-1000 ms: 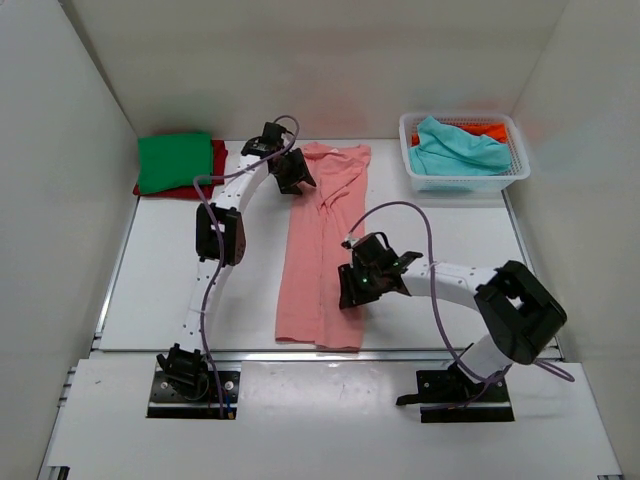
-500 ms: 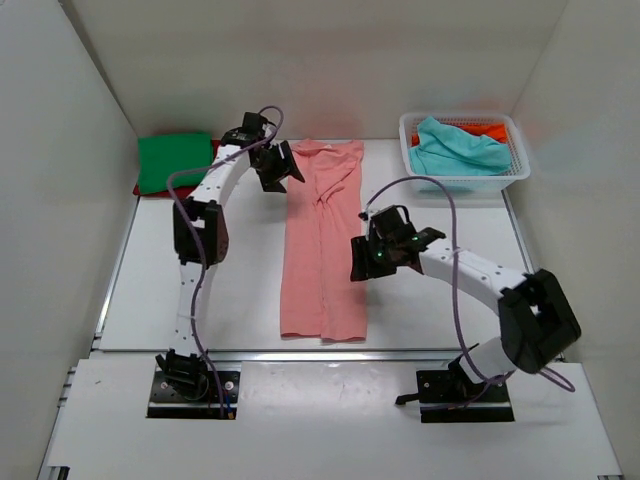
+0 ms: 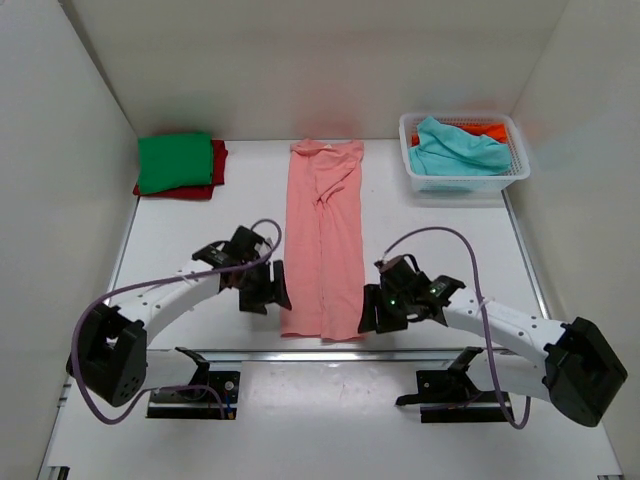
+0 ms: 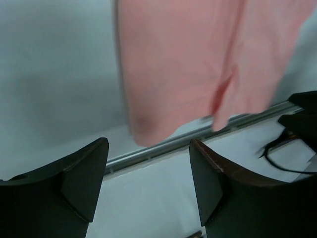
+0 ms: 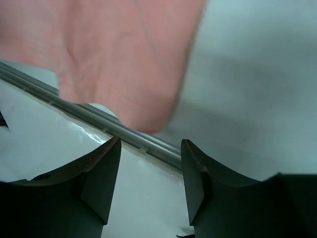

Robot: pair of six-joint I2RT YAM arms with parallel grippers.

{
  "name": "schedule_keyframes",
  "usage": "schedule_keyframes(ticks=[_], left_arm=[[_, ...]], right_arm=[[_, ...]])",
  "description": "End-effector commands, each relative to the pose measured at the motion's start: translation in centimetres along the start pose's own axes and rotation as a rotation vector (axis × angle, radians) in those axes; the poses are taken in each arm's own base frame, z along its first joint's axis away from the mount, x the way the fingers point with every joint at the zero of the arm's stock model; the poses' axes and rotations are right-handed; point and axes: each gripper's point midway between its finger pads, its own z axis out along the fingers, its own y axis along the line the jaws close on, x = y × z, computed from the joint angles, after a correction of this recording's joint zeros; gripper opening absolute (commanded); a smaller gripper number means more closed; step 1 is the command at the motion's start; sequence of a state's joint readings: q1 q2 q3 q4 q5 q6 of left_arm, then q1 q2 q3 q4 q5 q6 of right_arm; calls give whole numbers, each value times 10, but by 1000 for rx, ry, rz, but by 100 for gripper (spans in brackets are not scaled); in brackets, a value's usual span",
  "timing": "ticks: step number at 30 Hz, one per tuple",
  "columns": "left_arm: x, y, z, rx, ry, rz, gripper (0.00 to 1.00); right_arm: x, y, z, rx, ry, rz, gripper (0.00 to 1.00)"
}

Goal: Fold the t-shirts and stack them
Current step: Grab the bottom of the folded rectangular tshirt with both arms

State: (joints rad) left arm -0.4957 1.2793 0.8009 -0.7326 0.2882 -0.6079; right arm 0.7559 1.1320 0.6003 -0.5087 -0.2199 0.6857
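Just ahead of both pairs of jaws: the near hem of the salmon-pink t-shirt (image 3: 322, 240). It lies flat on the counter (image 3: 190, 235) as 1 long narrow strip with its collar at the far end. The left jaws sit just outside the hem's left corner and the right jaws just outside its right corner. Neither pair touches cloth. Both pairs gape wide and hold nothing.

Cloth looks like thin matte knit, with soft creases down the middle and rounded hem corners. Judged light and limp, so it will sag between 2 holds and slide easily on the smooth white counter. Best hold is probably 1 hem corner per pair of jaws, pinching all layers so the folded-in sides don't slip apart.

Well beyond the left jaws, a folded green t-shirt (image 3: 175, 160) lies on a red t-shirt (image 3: 218, 165). Well beyond the right jaws, a teal t-shirt (image 3: 455, 150) and an orange t-shirt (image 3: 488, 129) lie crumpled in a white lattice basket (image 3: 465, 183).
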Motion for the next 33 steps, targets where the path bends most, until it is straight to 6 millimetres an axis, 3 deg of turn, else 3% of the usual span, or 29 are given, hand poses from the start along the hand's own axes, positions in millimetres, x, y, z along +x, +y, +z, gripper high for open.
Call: schedule_keyframes(ticks=[1, 4, 7, 13, 16, 17, 18, 19, 20, 29, 31, 33], left_arm=[[4, -5, 9, 32, -92, -21, 77], [19, 9, 18, -19, -53, -8, 77], [21, 19, 25, -27, -70, -33, 78], [27, 12, 38, -40, -56, -29, 77], [27, 6, 47, -36, -61, -30, 76], [28, 5, 49, -29, -61, -32, 65], [31, 7, 53, -37, -45, -42, 29], [34, 8, 53, -38, -32, -41, 11], [44, 13, 53, -66, 16, -36, 0], [87, 21, 24, -7, 95, -12, 0], [90, 20, 22, 13, 109, -15, 0], [85, 15, 19, 32, 110, -17, 0]], right_arm=[[10, 5, 4, -47, -15, 185, 49], [13, 7, 10, -41, 7, 221, 50], [13, 11, 17, -37, 21, 252, 50], [21, 16, 38, -35, 45, 299, 49], [19, 18, 42, -16, 56, 294, 40], [18, 18, 44, -13, 63, 292, 25], [14, 21, 43, -10, 60, 297, 9], [20, 17, 44, 20, 80, 293, 3], [18, 23, 42, 16, 80, 277, 0], [42, 40, 16, -29, 175, 257, 0], [44, 45, 12, -42, 202, 233, 0], [34, 55, 6, -62, 201, 194, 0]])
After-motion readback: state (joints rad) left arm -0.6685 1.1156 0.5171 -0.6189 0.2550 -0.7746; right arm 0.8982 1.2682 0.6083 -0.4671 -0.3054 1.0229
